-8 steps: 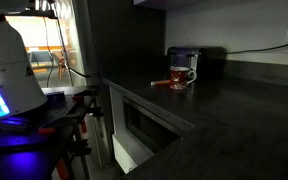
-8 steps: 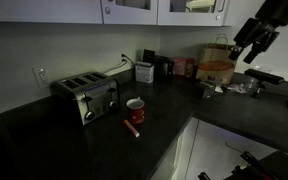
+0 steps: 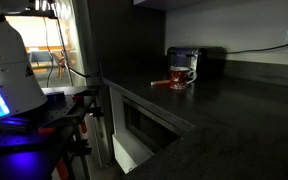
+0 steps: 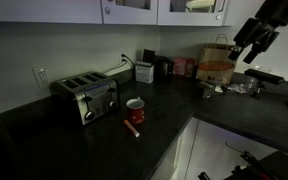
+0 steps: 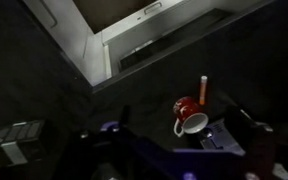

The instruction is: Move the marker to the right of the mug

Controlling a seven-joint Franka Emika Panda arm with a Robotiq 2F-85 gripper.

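The marker (image 4: 133, 128) is seen lying flat on the dark counter (image 4: 74, 140), just beside the mug (image 4: 135, 109) on its camera-facing side in this exterior view. Its long axis is slanted across the counter, and one end is turned toward the mug's base. In the wrist view the marker (image 5: 204, 90) is shown nearly upright in the picture, its paler tip pointed away from the mug (image 5: 189, 114) and its other end close to the mug's rim. Whether the two touch cannot be told. In an exterior view (image 3: 160, 83) it is stretched out flat beside the mug (image 3: 182, 77).

The mug is stood upright with its mouth open upward. A pale inside is shown in the wrist view, and nothing can be made out in it. A toaster (image 4: 84, 97) is placed near the mug, on the side away from the gripper.

The gripper (image 4: 248, 50) is held high and well apart from the mug. Its fingers (image 5: 256, 142) are seen spread wide, with nothing held
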